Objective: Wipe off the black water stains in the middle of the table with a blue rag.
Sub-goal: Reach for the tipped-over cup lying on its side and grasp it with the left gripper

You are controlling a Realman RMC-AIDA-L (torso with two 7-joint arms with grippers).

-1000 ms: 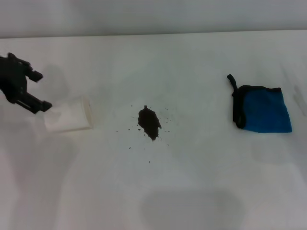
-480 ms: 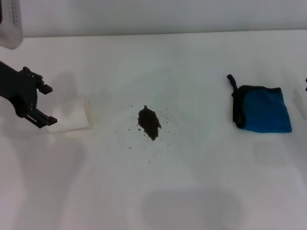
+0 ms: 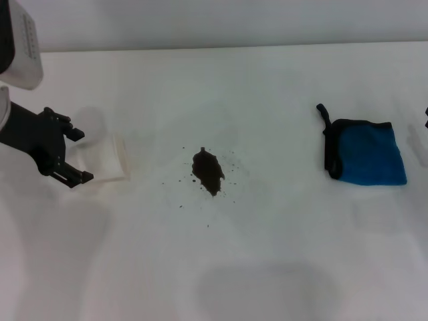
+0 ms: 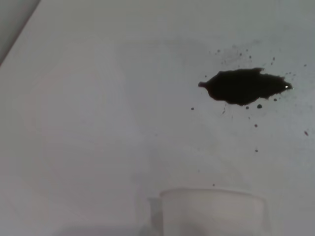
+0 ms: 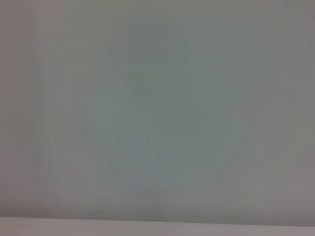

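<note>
Left gripper [image 3: 75,155], black, fingers spread, straddles the near end of the white paper cup [image 3: 100,159] lying on its side, left of the black water stains [image 3: 208,171]. Stains sit mid white table [image 3: 267,87]; left wrist view shows their fine specks [image 4: 244,86] and the cup rim [image 4: 211,194]. Blue rag [image 3: 366,152], black-edged, lies well right of the stains. Right gripper: only a dark sliver at the head view's right edge, fingers can't tell; right wrist view shows blank surface.
</note>
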